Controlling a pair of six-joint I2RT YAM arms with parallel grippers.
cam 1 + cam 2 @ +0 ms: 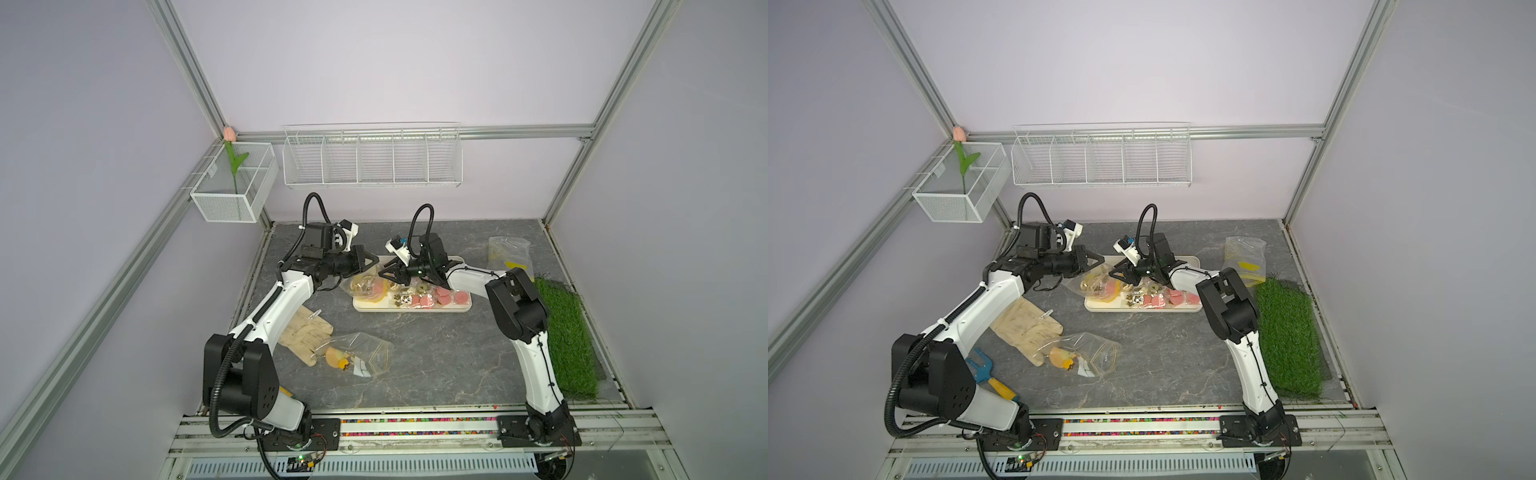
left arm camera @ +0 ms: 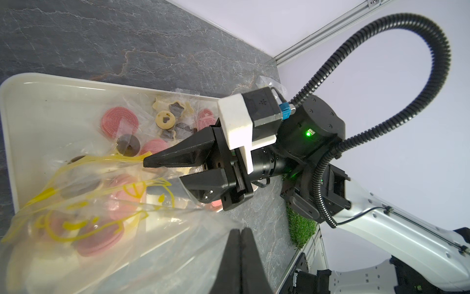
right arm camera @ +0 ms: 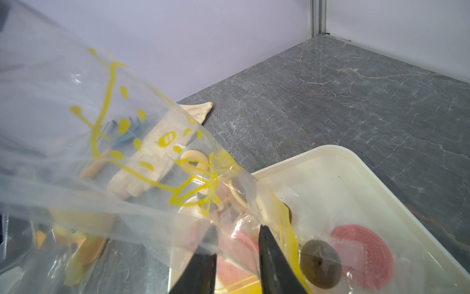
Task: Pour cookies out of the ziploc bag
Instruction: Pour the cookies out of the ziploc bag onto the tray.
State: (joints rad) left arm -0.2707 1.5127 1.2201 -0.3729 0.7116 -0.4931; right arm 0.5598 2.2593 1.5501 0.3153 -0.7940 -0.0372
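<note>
Most of the cookies [image 1: 419,297] lie loose along the near side of the white tray [image 1: 415,309]: pink discs, beige shapes and dark rounds, several in clear wrappers. More sit inside the ziploc bag [image 2: 101,229], the clear one printed in yellow, which droops over the tray's left end with its zip mouth towards the spilled pile. My left gripper [image 2: 240,244] has its fingers pressed together on the bag's end away from the zip, holding it up. My right gripper [image 3: 236,229] meets the mouth from the opposite side, fingers a little apart, straddling the yellow zip lip with a gap showing. Nearer my bases lie a glove [image 1: 305,332] and a second clear bag [image 1: 361,355].
</note>
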